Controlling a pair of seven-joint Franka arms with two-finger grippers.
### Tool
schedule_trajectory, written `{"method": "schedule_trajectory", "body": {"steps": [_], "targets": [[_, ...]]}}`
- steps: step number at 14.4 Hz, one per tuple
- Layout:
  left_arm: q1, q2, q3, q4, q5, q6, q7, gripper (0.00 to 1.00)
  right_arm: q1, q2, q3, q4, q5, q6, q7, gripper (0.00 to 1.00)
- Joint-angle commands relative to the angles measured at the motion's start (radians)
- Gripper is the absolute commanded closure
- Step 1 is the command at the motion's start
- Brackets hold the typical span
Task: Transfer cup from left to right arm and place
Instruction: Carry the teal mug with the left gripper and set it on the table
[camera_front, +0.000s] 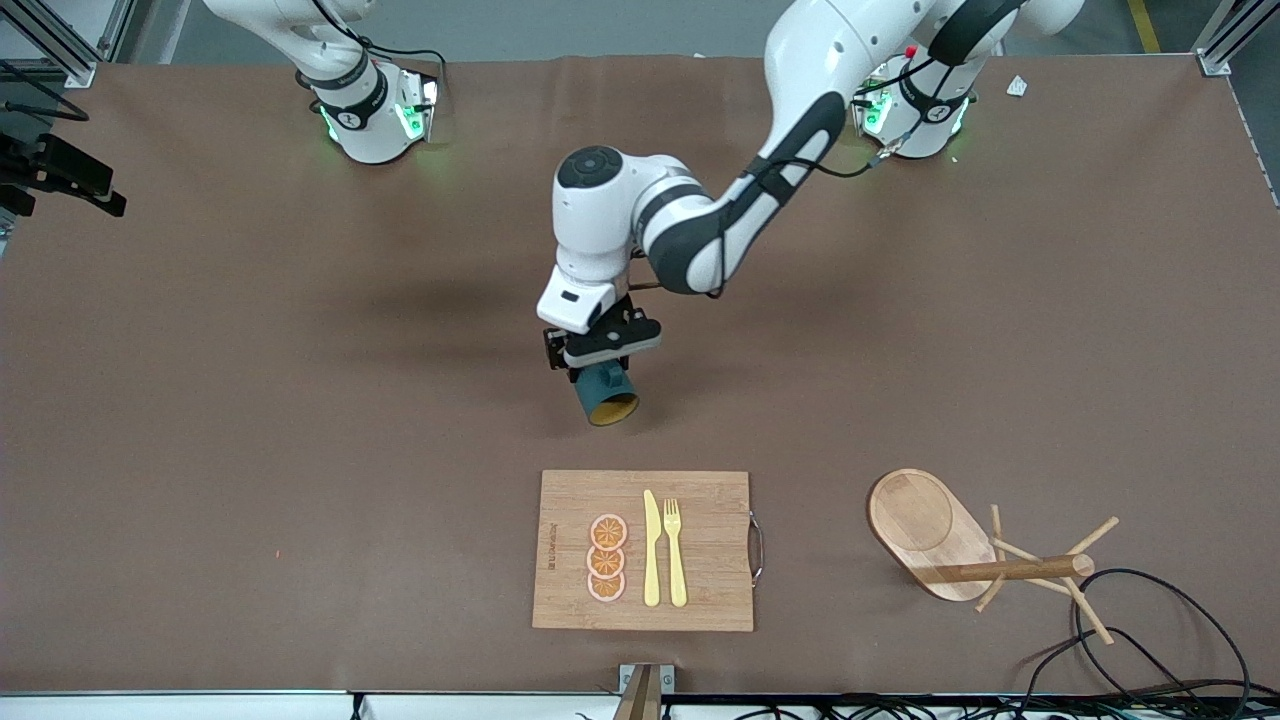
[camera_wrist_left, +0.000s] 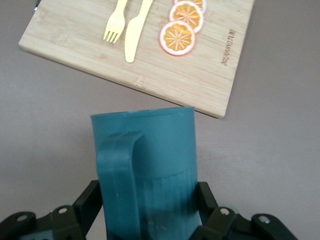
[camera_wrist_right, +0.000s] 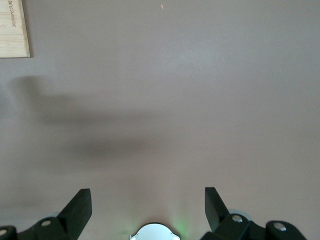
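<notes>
The dark teal ribbed cup (camera_front: 607, 395) is held in my left gripper (camera_front: 600, 370), up in the air over bare table just on the robots' side of the cutting board. The cup is tipped so that its yellow-brown inside faces the front camera. In the left wrist view the cup (camera_wrist_left: 150, 150) sits between the fingers (camera_wrist_left: 90, 200) near its base, with its handle (camera_wrist_left: 117, 175) toward the camera. My right gripper (camera_wrist_right: 148, 200) is open and empty, over bare table near its own base; it shows at the far left edge of the front view.
A wooden cutting board (camera_front: 700, 500) near the front edge carries three orange slices (camera_front: 607, 558), a yellow knife (camera_front: 651, 548) and a yellow fork (camera_front: 675, 550). A wooden mug tree (camera_front: 930, 530) lies toward the left arm's end, with cables (camera_front: 1150, 640) beside it.
</notes>
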Motion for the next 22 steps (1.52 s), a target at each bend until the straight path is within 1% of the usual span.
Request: {"method": "schedule_trajectory", "body": {"steps": [1, 2, 4, 7, 9, 10, 11, 14, 16, 17, 19, 21, 22], "targets": [[-0.054, 0.040, 0.025, 0.012, 0.180, 0.045, -0.106, 0.45, -0.008, -0.003, 0.001, -0.001, 0.004, 0.002, 0.006, 0.00], [-0.074, 0.051, 0.026, 0.012, 0.260, 0.051, -0.156, 0.45, -0.008, 0.000, -0.001, -0.001, 0.005, 0.003, 0.006, 0.00], [-0.095, 0.086, 0.025, 0.011, 0.471, 0.051, -0.248, 0.45, -0.010, 0.002, -0.001, -0.001, 0.008, 0.003, 0.006, 0.00], [-0.117, 0.128, 0.025, 0.006, 0.741, 0.051, -0.456, 0.45, -0.010, 0.003, -0.001, -0.001, 0.008, 0.005, 0.006, 0.00], [-0.133, 0.161, 0.026, 0.005, 0.889, 0.048, -0.522, 0.45, -0.011, 0.008, -0.001, -0.001, 0.012, 0.007, 0.006, 0.00], [-0.134, 0.186, 0.026, 0.006, 1.006, 0.045, -0.532, 0.45, -0.013, 0.009, -0.001, -0.001, 0.010, 0.007, 0.006, 0.00], [-0.131, 0.200, 0.025, 0.005, 1.091, 0.045, -0.550, 0.45, -0.011, 0.009, -0.001, -0.001, 0.009, 0.007, 0.004, 0.00], [-0.138, 0.231, 0.025, 0.005, 1.214, 0.028, -0.589, 0.45, -0.013, 0.016, -0.001, 0.001, 0.010, 0.007, 0.007, 0.00], [-0.141, 0.249, 0.026, 0.000, 1.285, -0.013, -0.592, 0.44, -0.013, 0.017, -0.001, 0.001, 0.010, 0.007, 0.006, 0.00], [-0.141, 0.254, 0.025, 0.000, 1.310, -0.038, -0.592, 0.43, -0.014, 0.017, -0.001, 0.001, 0.012, 0.007, 0.007, 0.00], [-0.170, 0.254, 0.026, -0.023, 1.320, -0.058, -0.647, 0.40, -0.018, 0.017, -0.002, 0.001, 0.013, 0.007, 0.007, 0.00], [-0.170, 0.254, 0.025, -0.041, 1.330, -0.058, -0.673, 0.32, -0.016, 0.023, -0.002, 0.001, 0.012, 0.008, 0.004, 0.00], [-0.172, 0.252, 0.025, -0.053, 1.330, -0.059, -0.675, 0.03, -0.016, 0.026, -0.002, -0.001, 0.010, 0.008, 0.003, 0.00]]}}
